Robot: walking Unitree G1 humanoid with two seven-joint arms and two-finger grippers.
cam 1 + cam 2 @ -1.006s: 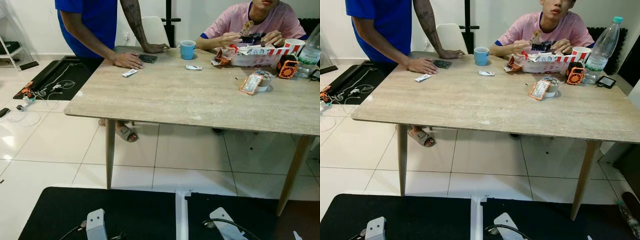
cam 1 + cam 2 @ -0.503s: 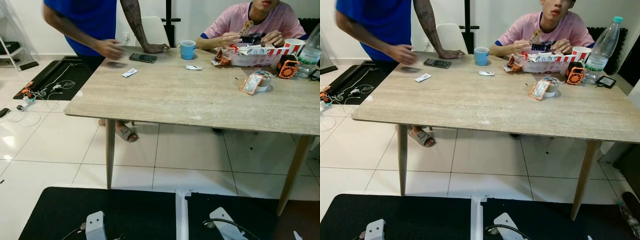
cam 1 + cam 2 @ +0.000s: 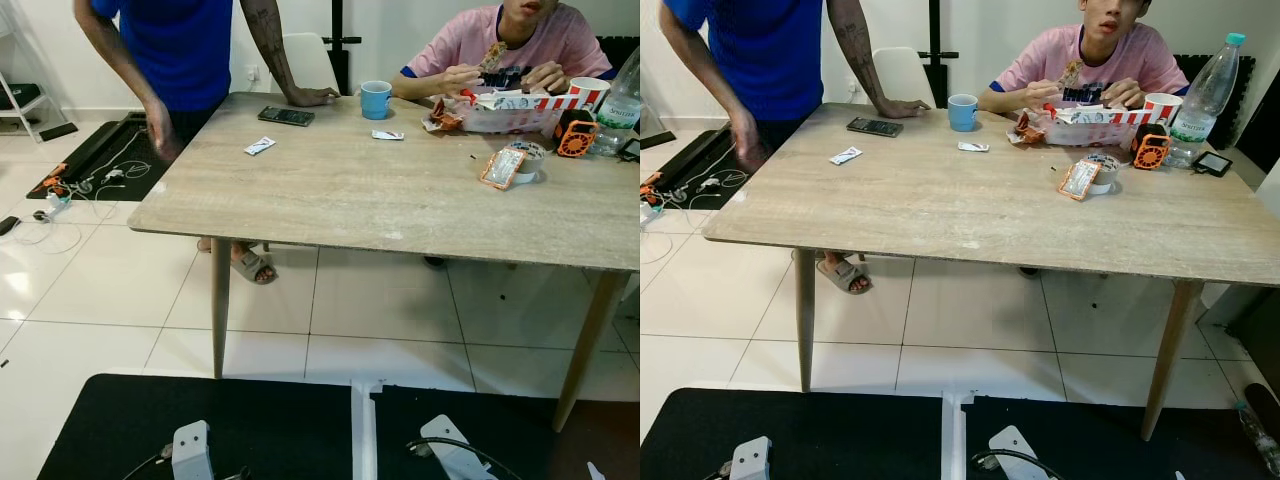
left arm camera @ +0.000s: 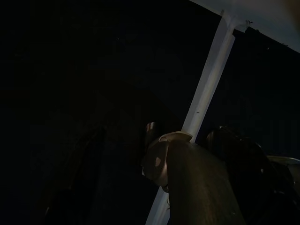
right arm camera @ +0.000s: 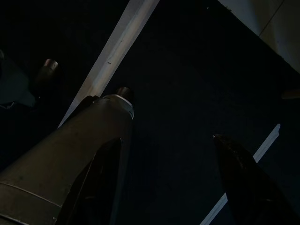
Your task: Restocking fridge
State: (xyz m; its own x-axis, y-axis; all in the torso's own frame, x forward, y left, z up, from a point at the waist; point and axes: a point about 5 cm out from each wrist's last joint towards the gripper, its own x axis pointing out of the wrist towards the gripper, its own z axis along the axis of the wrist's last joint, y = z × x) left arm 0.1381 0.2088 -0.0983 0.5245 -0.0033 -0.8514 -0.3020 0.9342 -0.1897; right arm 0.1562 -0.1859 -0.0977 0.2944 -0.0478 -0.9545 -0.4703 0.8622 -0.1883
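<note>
Your right claw (image 5: 164, 159) hangs idle over the black floor mat (image 5: 187, 70), fingers spread apart; the left claw (image 4: 154, 154) also hangs there, too dark to tell its state. No fridge is visible. The person in the blue shirt (image 3: 185, 50) has lifted one hand (image 3: 160, 125) off the pale wood-grain tabletop (image 3: 380, 190), uncovering the dark phone (image 3: 286, 116).

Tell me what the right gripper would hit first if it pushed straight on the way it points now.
Likely the black floor mat. The right gripper hangs pointing down at it, fingers spread, nothing between them; the gap to the mat is hard to judge.
</note>
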